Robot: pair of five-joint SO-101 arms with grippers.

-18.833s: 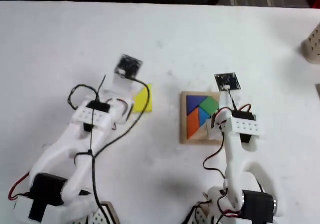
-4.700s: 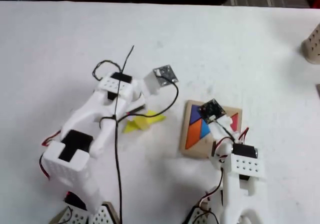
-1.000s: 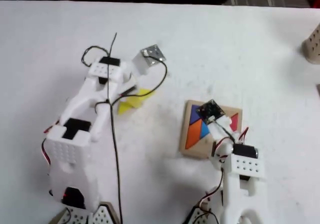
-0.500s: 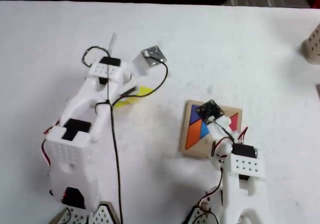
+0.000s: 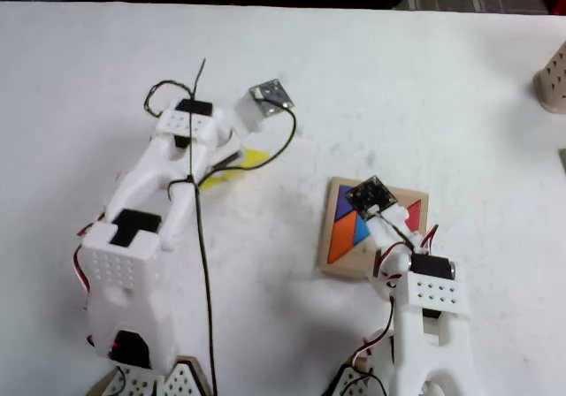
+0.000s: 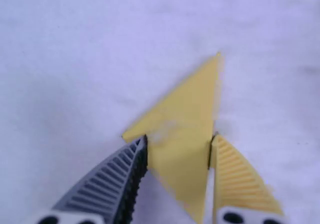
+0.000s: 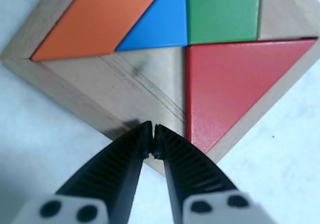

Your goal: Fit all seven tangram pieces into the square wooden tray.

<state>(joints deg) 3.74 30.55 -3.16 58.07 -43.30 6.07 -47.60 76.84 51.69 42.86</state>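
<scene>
Two arms bend over the white tabletop (image 5: 424, 78). The left gripper (image 6: 177, 143) clamps the yellow triangle (image 6: 185, 104) by two edges, at ten o'clock from the wooden tray (image 5: 325, 268). The right gripper (image 7: 152, 130) is pinched together on nothing, its tips at the tray's rim. From above, the left arm hides most of the triangle, and the right wrist covers the tray's middle. An orange piece (image 7: 100, 19), a blue piece (image 7: 160, 24), a green piece (image 7: 222, 11) and a red piece (image 7: 235, 84) sit inside. A pale perforated object (image 5: 553, 82) is cut off at the tray's two o'clock.

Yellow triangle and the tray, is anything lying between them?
No. In the high view, just bare white table lies between the yellow triangle and the tray.
</scene>
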